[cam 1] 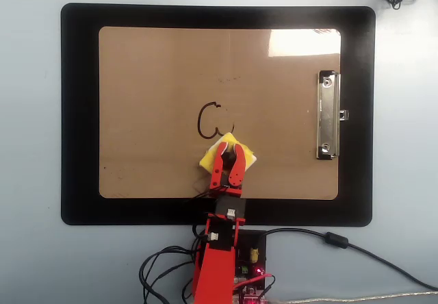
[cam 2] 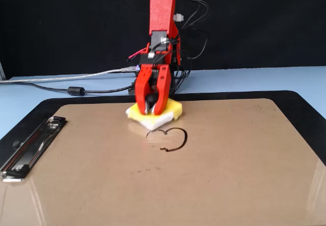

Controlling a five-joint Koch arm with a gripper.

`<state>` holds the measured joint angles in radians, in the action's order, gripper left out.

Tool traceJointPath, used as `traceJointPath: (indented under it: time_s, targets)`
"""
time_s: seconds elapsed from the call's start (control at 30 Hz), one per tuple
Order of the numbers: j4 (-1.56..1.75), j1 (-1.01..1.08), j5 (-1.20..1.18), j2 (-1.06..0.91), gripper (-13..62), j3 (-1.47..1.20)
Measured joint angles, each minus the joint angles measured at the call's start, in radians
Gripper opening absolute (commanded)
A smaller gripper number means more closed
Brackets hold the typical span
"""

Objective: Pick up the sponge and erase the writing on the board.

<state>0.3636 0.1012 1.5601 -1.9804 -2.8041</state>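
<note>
A yellow sponge [cam 1: 241, 148] with a white underside lies on the brown board [cam 1: 150, 78], also seen in the fixed view [cam 2: 170, 108]. My red gripper [cam 1: 229, 155] is shut on the sponge and presses it to the board; it also shows in the fixed view [cam 2: 152, 109]. A black curved pen mark [cam 1: 205, 122] stands on the board just beyond the sponge, partly rubbed out on its right side in the overhead view. In the fixed view the mark [cam 2: 175, 140] lies just in front of the sponge.
The board rests on a black mat [cam 1: 79, 112]. A metal clip [cam 1: 328, 116] sits at the board's right edge in the overhead view, at the left in the fixed view [cam 2: 30, 147]. Cables [cam 2: 76, 89] run behind the arm's base.
</note>
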Motion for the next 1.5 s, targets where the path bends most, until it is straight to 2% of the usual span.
traceJointPath:
  time_s: [0.1,0.27,0.33,0.43,0.53,0.63,0.7,0.8,0.97,1.03,1.17,1.27,1.33,1.43,1.5]
  targets:
    - [-0.002,-0.058,0.0,0.124,-8.0,0.106]
    - [0.011,-0.117,0.003,0.554,-8.0,0.541]
    - [0.048,-0.118,0.006,0.64,-8.0,0.626]
    - [0.063,-0.12,0.006,0.568,-8.0,0.497]
    - [0.058,-0.118,0.006,0.296,-8.0,0.176]
    - [0.034,-0.118,0.003,0.064,-8.0,0.002]
    - [0.006,-0.114,-0.002,-0.018,-8.0,-0.048]
    - [-0.015,-0.118,-0.002,0.087,-8.0,0.052]
    - [-0.002,-0.117,0.003,0.514,-8.0,0.48]
    - [0.014,-0.109,0.003,0.575,-8.0,0.546]
    - [0.017,-0.041,0.005,0.428,-8.0,0.351]
    - [0.012,-0.021,0.005,0.175,-8.0,0.074]
    - [-0.006,-0.018,-0.002,0.002,-8.0,-0.015]
    - [-0.006,-0.018,-0.002,-0.026,-8.0,-0.044]
    - [-0.006,0.002,-0.002,0.057,-8.0,0.023]
